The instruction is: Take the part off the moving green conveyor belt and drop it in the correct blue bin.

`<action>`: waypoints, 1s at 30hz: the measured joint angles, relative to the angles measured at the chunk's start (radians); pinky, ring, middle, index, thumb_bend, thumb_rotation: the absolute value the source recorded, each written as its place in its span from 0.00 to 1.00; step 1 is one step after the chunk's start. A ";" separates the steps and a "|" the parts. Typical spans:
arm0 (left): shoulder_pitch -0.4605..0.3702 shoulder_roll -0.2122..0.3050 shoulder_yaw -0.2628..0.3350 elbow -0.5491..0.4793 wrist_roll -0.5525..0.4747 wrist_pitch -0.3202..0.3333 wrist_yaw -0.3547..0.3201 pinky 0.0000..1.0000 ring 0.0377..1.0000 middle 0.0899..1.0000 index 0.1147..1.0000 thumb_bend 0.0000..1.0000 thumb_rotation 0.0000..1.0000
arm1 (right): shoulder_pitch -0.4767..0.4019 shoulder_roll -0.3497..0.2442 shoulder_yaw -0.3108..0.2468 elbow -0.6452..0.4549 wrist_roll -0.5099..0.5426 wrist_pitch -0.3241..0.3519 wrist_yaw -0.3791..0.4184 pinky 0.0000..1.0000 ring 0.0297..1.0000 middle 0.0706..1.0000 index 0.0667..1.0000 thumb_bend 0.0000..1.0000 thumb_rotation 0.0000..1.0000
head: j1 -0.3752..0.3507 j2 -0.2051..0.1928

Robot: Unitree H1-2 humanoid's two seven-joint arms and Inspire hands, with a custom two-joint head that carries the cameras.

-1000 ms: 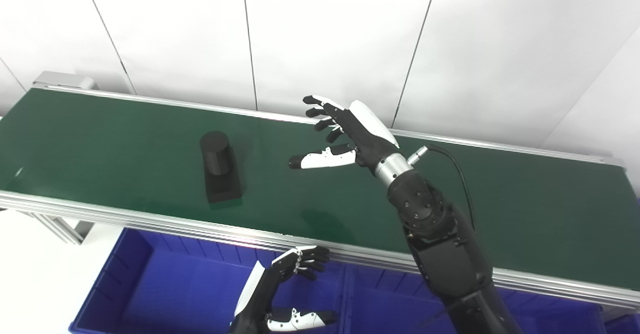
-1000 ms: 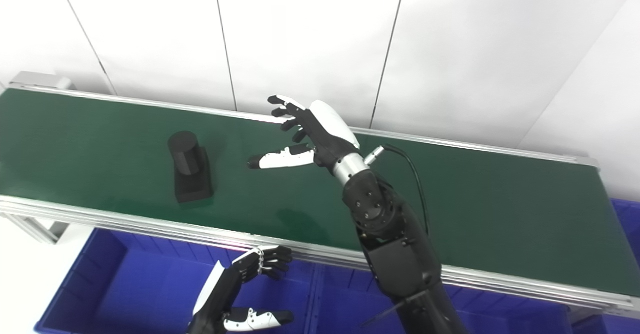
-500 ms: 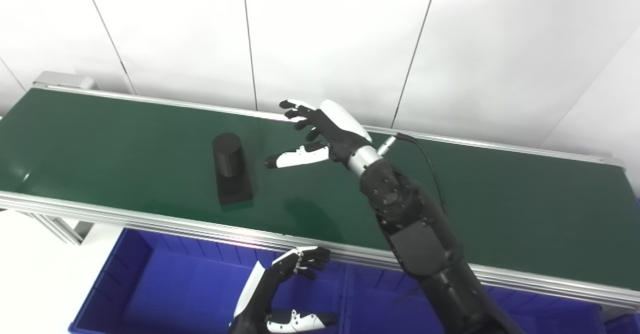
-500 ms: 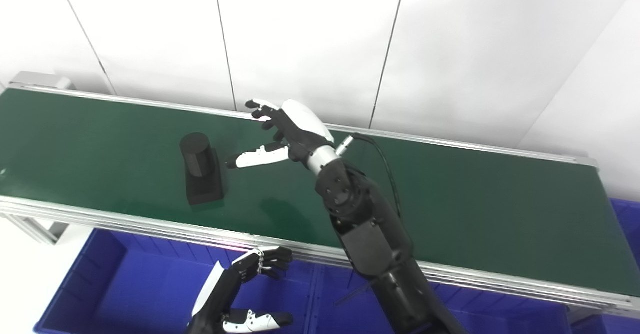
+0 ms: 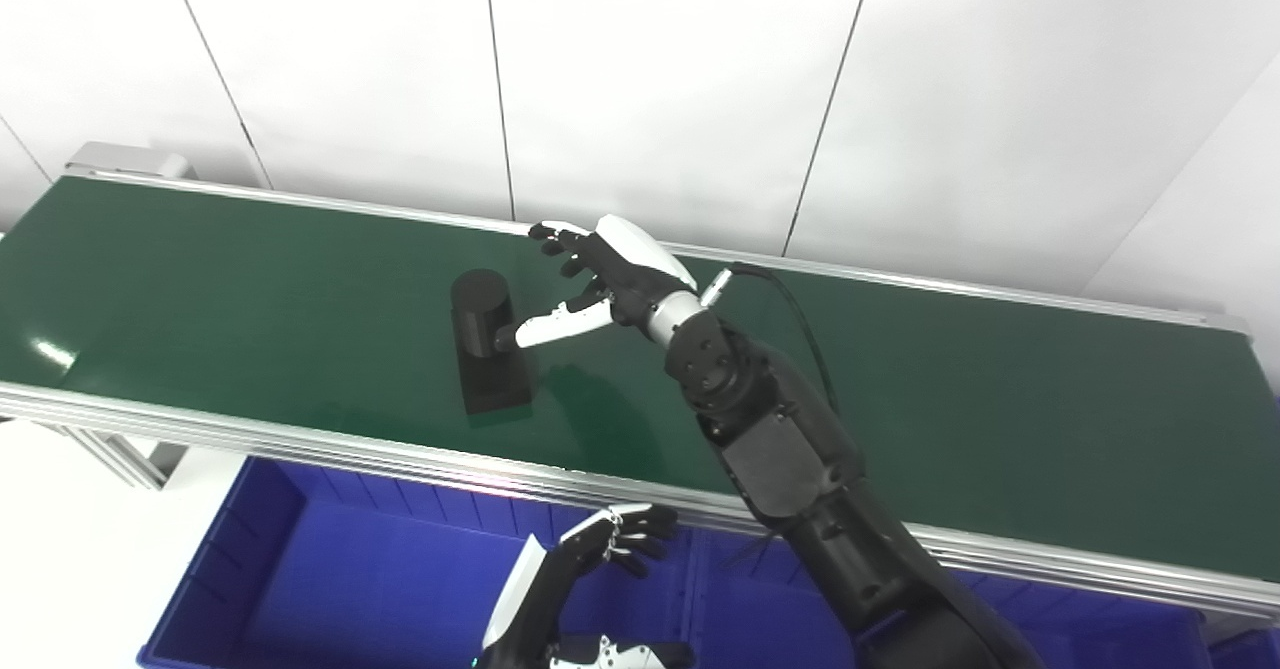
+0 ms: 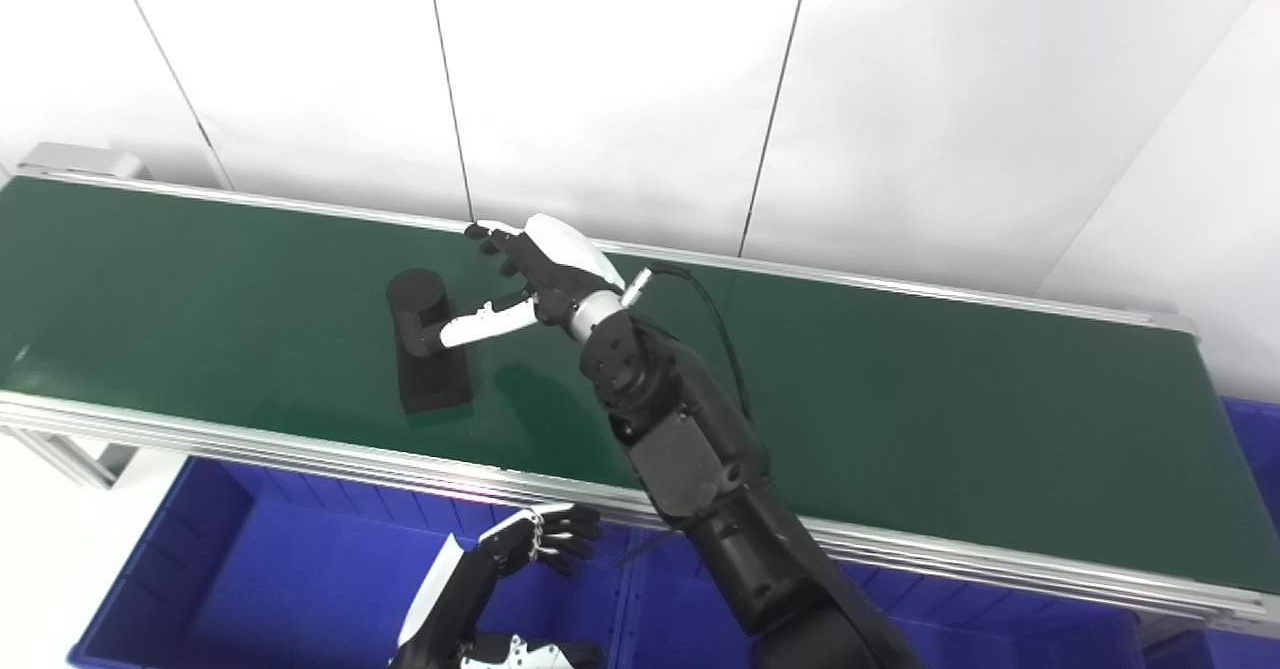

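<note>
White wall panels stood behind the green conveyor belt (image 5: 250, 279). Over it, our right hand (image 5: 610, 274) spread wide, thumb touching the black part (image 5: 487, 344); our left hand (image 5: 575, 589) hung loosely open over the blue bin (image 5: 300, 569).

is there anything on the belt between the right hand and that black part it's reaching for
Nothing visible does. The right hand is open at the black part, its thumb tip already against the part's round side. Only bare green belt surrounds them. The left hand waits below, over a blue bin.
</note>
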 measured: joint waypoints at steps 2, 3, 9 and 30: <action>0.004 0.000 -0.003 -0.003 0.011 0.000 0.003 0.55 0.62 0.68 0.69 0.88 0.43 | -0.012 0.012 0.001 0.040 0.002 -0.011 -0.016 0.67 0.83 0.89 0.90 0.91 0.44 | 0.006 0.002; 0.007 0.000 -0.003 -0.009 0.011 0.000 0.003 0.55 0.62 0.68 0.69 0.88 0.43 | -0.022 0.022 0.000 0.071 0.004 -0.019 -0.028 0.67 0.83 0.89 0.90 0.91 0.44 | 0.006 0.002; 0.016 -0.004 -0.005 -0.024 0.012 0.000 0.005 0.55 0.63 0.68 0.69 0.88 0.41 | -0.066 0.053 0.000 0.187 0.003 -0.051 -0.084 0.65 0.82 0.89 0.91 0.90 0.43 | 0.020 0.003; 0.036 -0.007 -0.054 -0.039 0.070 0.000 0.072 0.53 0.61 0.66 0.68 0.90 0.43 | -0.123 0.127 0.031 0.468 -0.035 -0.096 -0.279 0.46 0.60 0.79 0.85 0.71 0.08 | 0.055 0.023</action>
